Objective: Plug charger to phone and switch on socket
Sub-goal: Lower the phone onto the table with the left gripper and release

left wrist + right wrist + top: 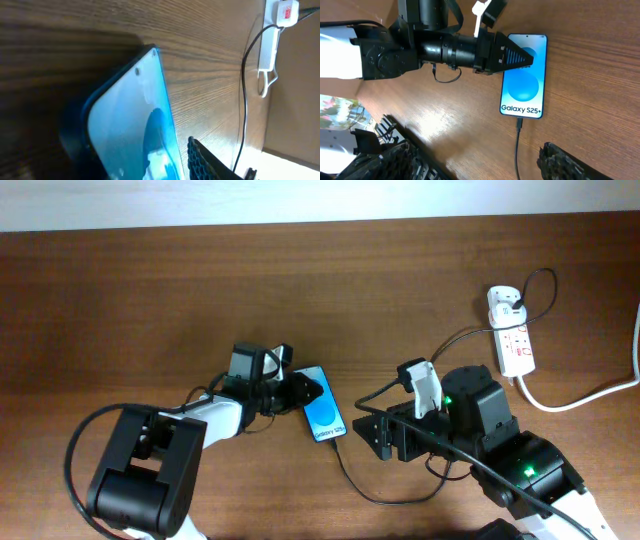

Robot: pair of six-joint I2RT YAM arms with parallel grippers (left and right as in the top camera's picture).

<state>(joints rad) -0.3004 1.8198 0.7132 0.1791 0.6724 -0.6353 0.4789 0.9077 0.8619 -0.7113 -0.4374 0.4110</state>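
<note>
The phone lies on the wooden table with its blue screen up, reading "Galaxy S25+" in the right wrist view. My left gripper is partly open over the phone's upper left corner; its pointed fingers overlap the screen. The phone shows at the lower middle of the left wrist view. The charger's thin black cable has its connector in the phone's bottom edge. Its white plug adapter sits in the socket. My right gripper is open and empty in the air to the right of the phone, with the cable between its fingers.
A thick white cord runs from the socket to the right edge. The socket and cable also show at the top right of the left wrist view. The robot bases stand at the front left and front right.
</note>
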